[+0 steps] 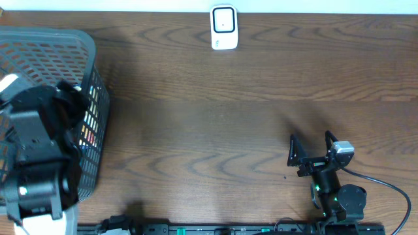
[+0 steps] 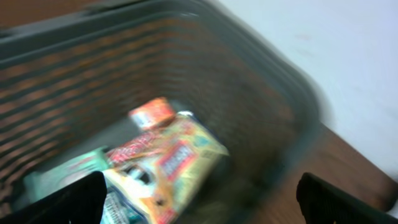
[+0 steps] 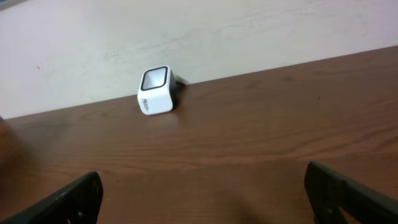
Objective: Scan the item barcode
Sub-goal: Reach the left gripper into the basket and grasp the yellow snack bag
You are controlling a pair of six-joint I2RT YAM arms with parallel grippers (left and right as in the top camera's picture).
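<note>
**A:** ok so what are the two tools doing here?

**B:** left tool [image 2: 202, 208] is spread wide with nothing in it. It hangs over the grey plastic mesh basket [image 2: 261, 56], looking down inside. The shot's pretty blurry, but right under the gap there's a yellow and red crinkly snack packet [image 2: 177, 158] lying flat on the basket floor. A small orange packet [image 2: 151, 112] touches its far edge, and a pale green packet [image 2: 65, 171] pokes out beside it on the left. Can't tell for sure, but the tool looks clear of all three.

**A:** and the other one?

**B:** right tool [image 3: 205, 199] is released too: jaws wide, empty, sitting low over the dark brown wood-grain counter [image 3: 249, 143]. It faces the white cube-shaped barcode scanner [image 3: 155, 91], the one with the black-rimmed window. That sits well apart from the tool, at the far edge of the counter, right up against the pale wall [image 3: 186, 31].

**A:** so where's the stuff that gets scanned?

**B:** all in the basket, at the left end of the counter from overhead, with the left arm [image 1: 36, 170] over it. The scanner's at the back middle and the right arm [image 1: 339, 196] is at the front right, so there's a wide stretch of wood between basket and scanner.
</note>
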